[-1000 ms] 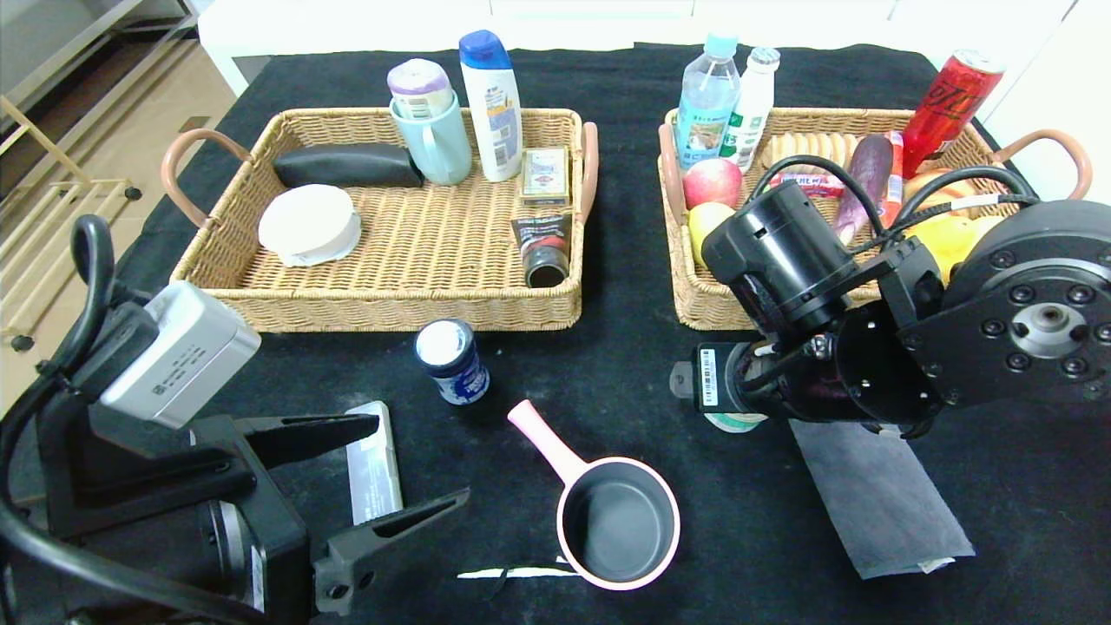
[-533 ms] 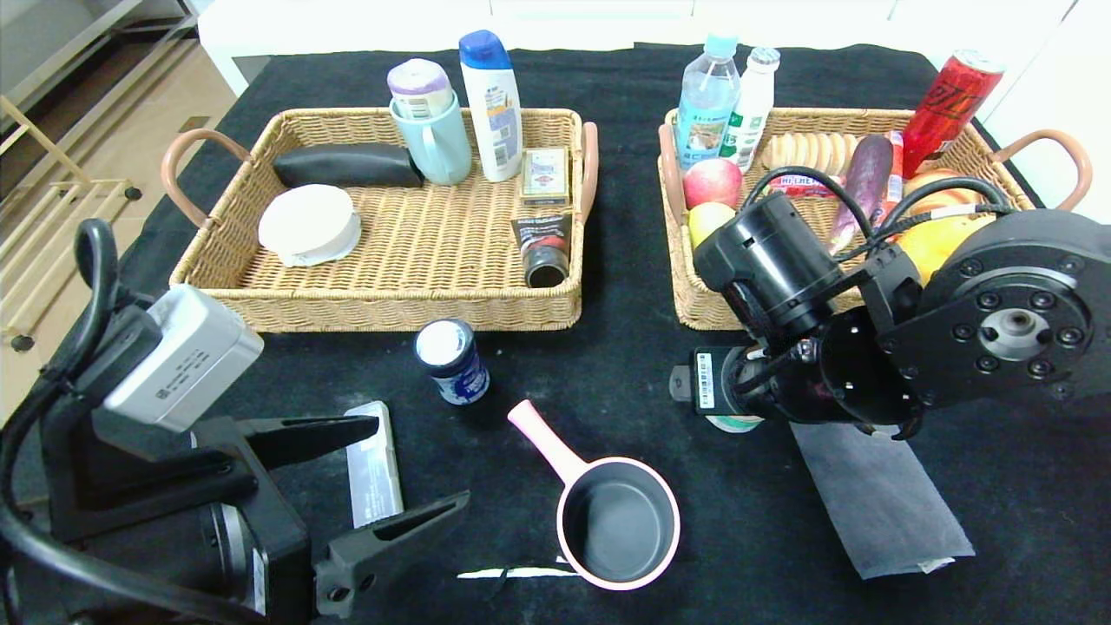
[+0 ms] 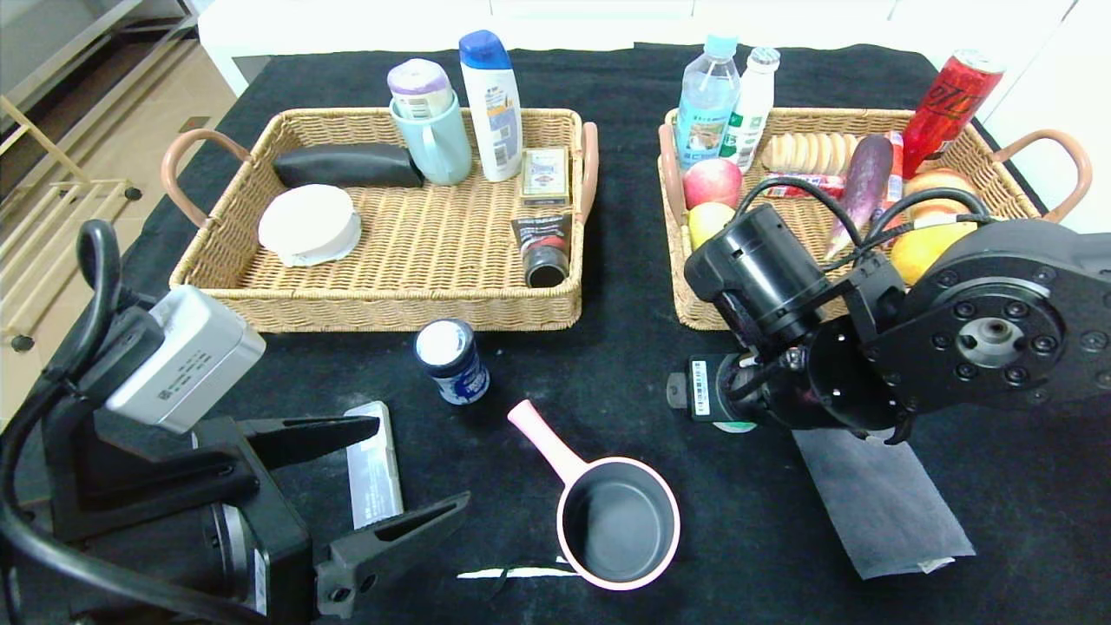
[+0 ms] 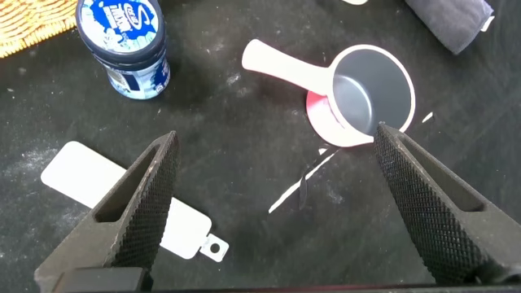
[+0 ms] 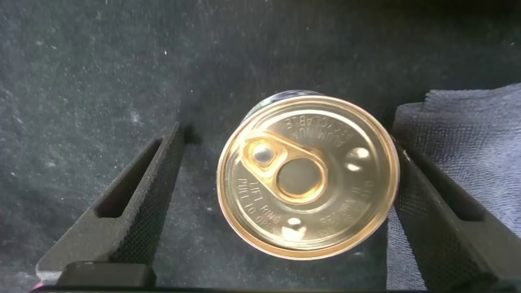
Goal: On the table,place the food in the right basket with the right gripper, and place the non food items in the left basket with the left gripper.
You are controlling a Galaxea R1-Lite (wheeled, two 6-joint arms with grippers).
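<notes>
Tin [image 5: 308,176], gold lid and pull-tab facing up, is sitting on the table [image 3: 625,365] at centre right of the head view, mostly hidden under the right gripper [image 5: 289,216], whose released jaws are straddling it without touching; one jaw is lying against the dark grey cloth [image 3: 881,499]. Lower left, the left gripper [image 3: 395,473] is hanging spread wide, holding nothing, over the translucent case [image 3: 373,460]. Lower centre, the pink saucepan [image 3: 612,516] is resting upright. Slightly farther, the blue jar [image 3: 451,360] is standing just before the left basket [image 3: 382,299]. Upper right, the right basket [image 3: 1007,169] is holding fruit and bottles.
</notes>
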